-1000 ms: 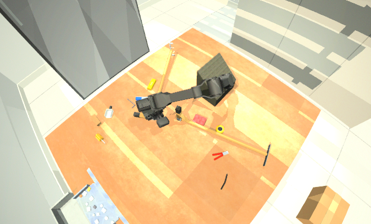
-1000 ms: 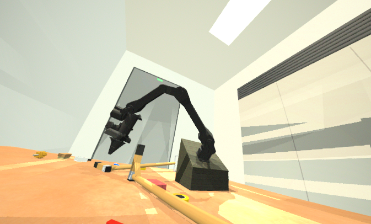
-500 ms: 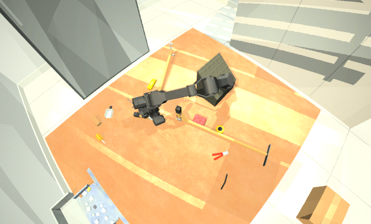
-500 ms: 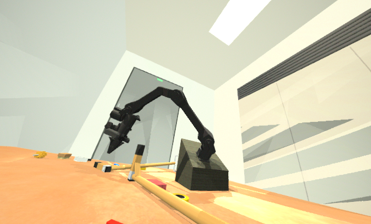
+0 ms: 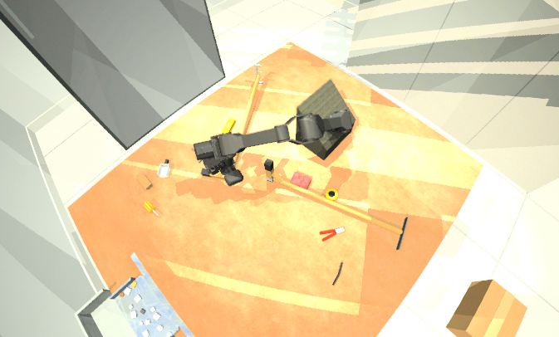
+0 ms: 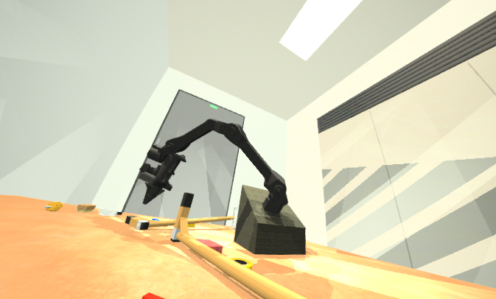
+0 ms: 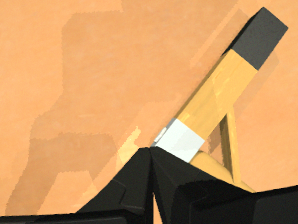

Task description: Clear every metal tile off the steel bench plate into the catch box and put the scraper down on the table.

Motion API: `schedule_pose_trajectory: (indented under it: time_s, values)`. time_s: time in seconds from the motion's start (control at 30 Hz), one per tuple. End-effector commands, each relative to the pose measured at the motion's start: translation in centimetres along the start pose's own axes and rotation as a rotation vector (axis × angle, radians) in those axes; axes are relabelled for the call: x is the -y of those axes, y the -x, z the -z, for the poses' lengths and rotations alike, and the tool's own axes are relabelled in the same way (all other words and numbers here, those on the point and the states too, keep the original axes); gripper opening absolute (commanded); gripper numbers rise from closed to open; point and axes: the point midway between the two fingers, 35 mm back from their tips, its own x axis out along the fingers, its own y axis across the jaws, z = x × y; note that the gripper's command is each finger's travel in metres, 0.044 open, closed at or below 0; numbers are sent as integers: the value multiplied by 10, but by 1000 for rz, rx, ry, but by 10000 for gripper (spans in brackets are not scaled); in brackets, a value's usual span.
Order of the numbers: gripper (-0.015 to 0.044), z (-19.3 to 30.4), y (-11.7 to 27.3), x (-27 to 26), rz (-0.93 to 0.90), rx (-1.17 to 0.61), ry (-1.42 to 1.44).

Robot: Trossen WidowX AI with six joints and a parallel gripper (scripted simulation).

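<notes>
The long scraper (image 5: 340, 206) (image 6: 223, 265) lies on the orange table, with a yellow pole and a black blade (image 5: 401, 233) at its far right end. Its short upright grip (image 5: 268, 167) (image 6: 183, 215) (image 7: 213, 92) has a black cap and a white foot. My gripper (image 5: 233, 178) (image 6: 147, 200) (image 7: 149, 156) is shut and empty. It hovers above the lying grip of a second long pole, its tip near that grip's white end. The steel bench plate (image 5: 147, 274) lies at the bottom left with several small tiles (image 5: 143, 311) on it. The grey catch box (image 5: 90, 310) sits at its end.
A second long pole (image 5: 250, 105) lies behind my arm. A red block (image 5: 301, 179), a yellow tape roll (image 5: 330, 193), red pliers (image 5: 330, 231), a black strip (image 5: 339, 272), a yellow screwdriver (image 5: 150, 207) and a white bottle (image 5: 164, 168) lie scattered. The arm's base block (image 5: 323, 109) stands at the back.
</notes>
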Motion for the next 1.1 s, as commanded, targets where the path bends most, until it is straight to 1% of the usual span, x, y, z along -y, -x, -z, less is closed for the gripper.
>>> schedule_pose_trajectory:
  time_s: [0.0, 1.07]
  values:
    - [0, -2, -1, 9, 4, -1, -2]
    - [0, -18, -5, 59, 14, 17, -1]
